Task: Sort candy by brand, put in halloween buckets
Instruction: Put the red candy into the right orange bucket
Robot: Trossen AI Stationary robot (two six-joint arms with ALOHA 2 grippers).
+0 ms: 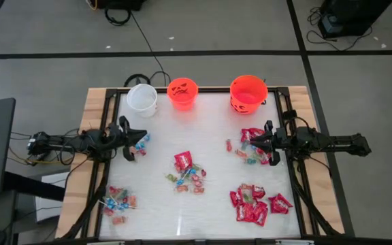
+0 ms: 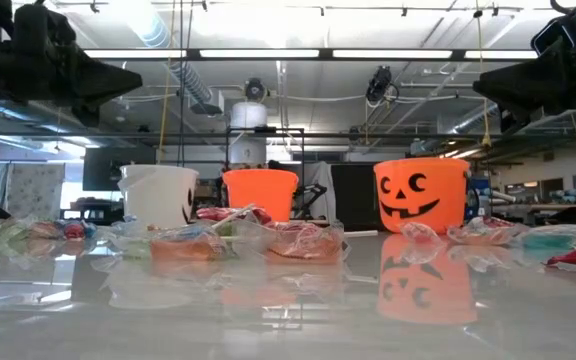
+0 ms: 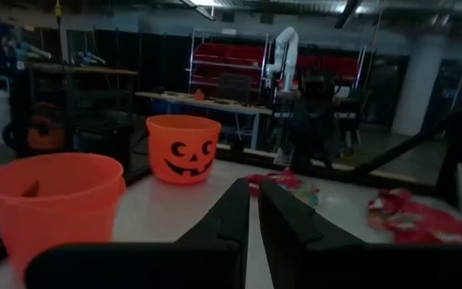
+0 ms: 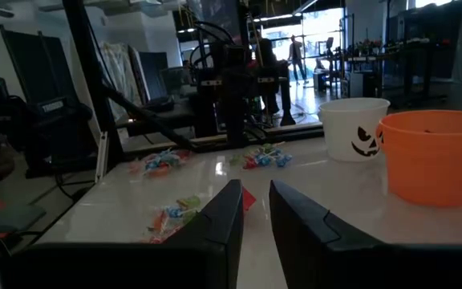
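Observation:
Three halloween buckets stand in a row at the table's far edge: a white one point(image 1: 142, 97), a small orange one point(image 1: 182, 93) and a larger orange one point(image 1: 248, 93) with a black face point(image 2: 421, 195). Candy lies in piles on the white tabletop: small coloured pieces at the centre point(image 1: 186, 173), at the near left point(image 1: 118, 201) and by each gripper, and red packets at the near right point(image 1: 257, 203). My left gripper point(image 1: 137, 138) hangs level at the left side, its fingers nearly together and empty. My right gripper point(image 1: 252, 141) hangs level at the right side, with a narrow empty gap.
A black frame point(image 1: 118, 92) runs around the tabletop, with bare wooden strips outside it. Bare white surface lies between the piles and in front of the buckets point(image 1: 203, 129). Cables and equipment sit on the floor beyond the far edge.

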